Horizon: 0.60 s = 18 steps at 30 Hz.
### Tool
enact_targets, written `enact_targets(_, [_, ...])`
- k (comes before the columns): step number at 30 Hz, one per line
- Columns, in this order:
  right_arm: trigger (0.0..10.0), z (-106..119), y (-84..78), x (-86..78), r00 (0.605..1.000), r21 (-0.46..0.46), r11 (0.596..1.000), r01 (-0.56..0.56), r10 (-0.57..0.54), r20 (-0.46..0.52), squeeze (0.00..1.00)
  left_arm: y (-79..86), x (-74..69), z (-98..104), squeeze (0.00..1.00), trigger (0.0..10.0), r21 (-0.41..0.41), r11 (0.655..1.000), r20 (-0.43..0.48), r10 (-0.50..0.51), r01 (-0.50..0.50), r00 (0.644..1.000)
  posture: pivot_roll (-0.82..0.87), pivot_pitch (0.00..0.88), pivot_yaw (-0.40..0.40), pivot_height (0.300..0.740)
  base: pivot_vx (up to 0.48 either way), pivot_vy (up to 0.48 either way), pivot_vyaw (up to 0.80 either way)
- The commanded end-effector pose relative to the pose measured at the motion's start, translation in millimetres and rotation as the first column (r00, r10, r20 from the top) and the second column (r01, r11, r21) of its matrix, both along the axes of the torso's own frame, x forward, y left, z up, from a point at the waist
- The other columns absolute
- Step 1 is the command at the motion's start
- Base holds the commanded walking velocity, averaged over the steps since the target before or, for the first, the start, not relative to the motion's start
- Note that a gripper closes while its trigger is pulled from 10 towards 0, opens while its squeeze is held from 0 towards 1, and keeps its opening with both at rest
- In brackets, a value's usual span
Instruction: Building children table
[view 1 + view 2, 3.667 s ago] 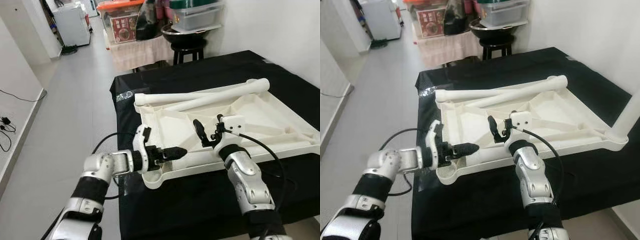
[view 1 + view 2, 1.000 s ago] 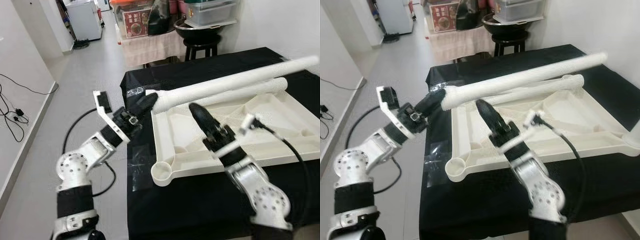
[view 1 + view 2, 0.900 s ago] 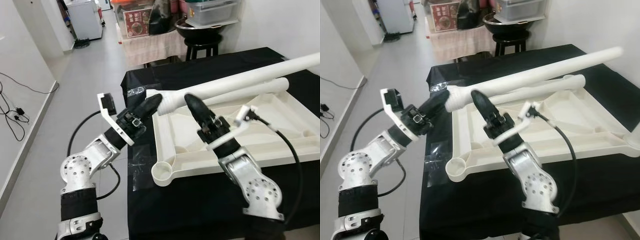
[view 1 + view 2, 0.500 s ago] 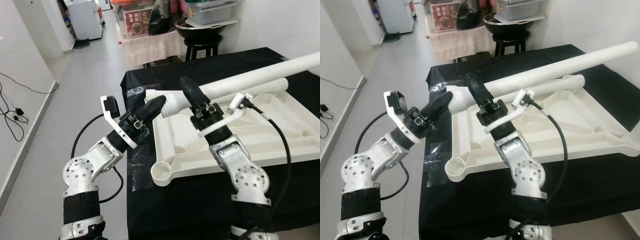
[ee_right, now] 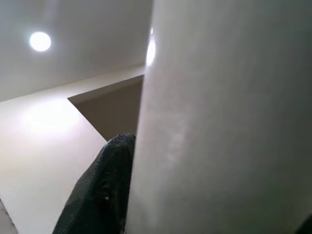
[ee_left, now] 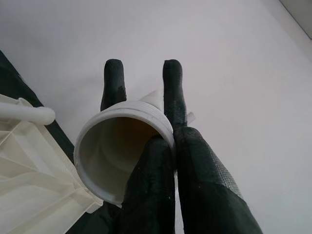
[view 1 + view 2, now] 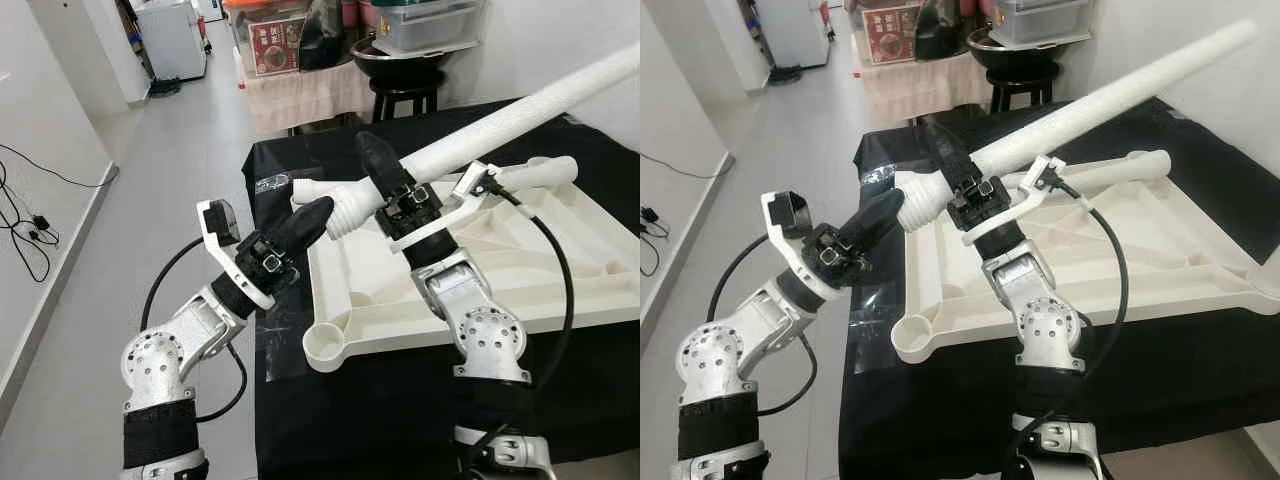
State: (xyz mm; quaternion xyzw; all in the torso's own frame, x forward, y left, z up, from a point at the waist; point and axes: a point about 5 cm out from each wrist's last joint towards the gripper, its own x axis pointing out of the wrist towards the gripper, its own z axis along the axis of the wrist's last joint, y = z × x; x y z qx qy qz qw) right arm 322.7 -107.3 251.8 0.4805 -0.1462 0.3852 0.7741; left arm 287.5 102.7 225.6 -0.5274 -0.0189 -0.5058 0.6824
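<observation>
The raised white table leg (image 7: 520, 110) slants above the upturned tabletop (image 7: 480, 280), barring passage beyond the right tool (image 7: 385, 185). The left tool (image 7: 310, 215) sits at the leg's threaded end. Beneath the leg, the tabletop's ribbed hollow lies open. Left of the left tool, bare floor (image 7: 120, 260) beside the surface (image 7: 400, 400).

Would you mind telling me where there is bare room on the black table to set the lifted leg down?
Bare black cloth lies behind the upturned tabletop, toward the stool, and along the black table's near edge in front of the corner socket. The tabletop's ribbed inside is crowded: a second leg lies there, and both claws, right and left, grip the lifted leg.
</observation>
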Motion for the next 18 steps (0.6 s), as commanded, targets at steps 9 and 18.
enact_targets(9, [0.0, 3, 8.0, -6.2, 0.996, -0.065, 0.996, -0.058, 0.062, 0.066, 0.0, 0.0, -4.0, -6, 0.0, 10.0, 0.081, 0.997, 0.013, 0.003, -0.004, 1.0, -0.05, 0.0, 0.068, 0.74, 0.0, 0.0, 0.0])
enact_targets(18, [0.0, 4, -9.9, 0.6, 0.998, -0.081, 0.996, 0.03, -0.025, 0.065, 0.0, 17.8, -17.9, -13, 1.0, 10.0, 0.125, 0.992, 0.059, 0.026, -0.033, 0.998, -0.05, 0.0, 0.067, 0.74, 0.0, 0.0, 0.0])
